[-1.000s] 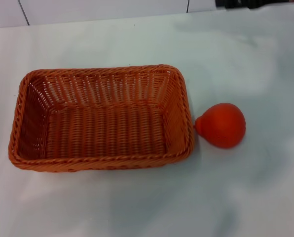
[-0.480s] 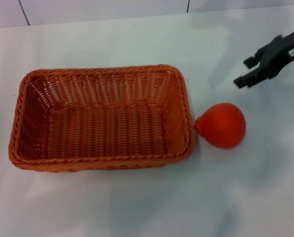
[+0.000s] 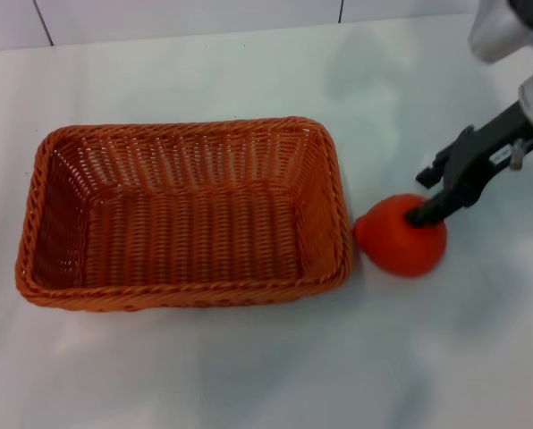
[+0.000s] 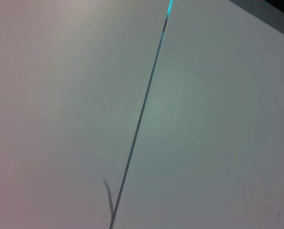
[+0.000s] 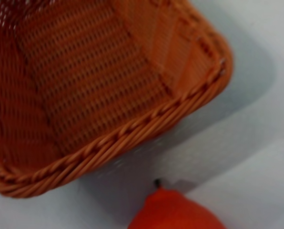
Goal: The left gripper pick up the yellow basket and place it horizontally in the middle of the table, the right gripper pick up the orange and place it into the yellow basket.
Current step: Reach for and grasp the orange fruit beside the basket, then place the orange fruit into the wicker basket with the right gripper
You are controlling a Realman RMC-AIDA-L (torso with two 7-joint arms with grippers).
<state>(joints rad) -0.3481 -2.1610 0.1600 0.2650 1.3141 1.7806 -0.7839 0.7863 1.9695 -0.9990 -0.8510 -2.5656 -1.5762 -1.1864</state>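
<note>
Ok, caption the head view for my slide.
Right gripper open just above the orange on the table, beside the empty basket.

Open bench is seen in front of the wicker basket and behind it. On the right, the passage is narrowed: the orange lies just beside the basket's right wall, with the right gripper down at its top. The basket's interior is unoccupied.
</note>
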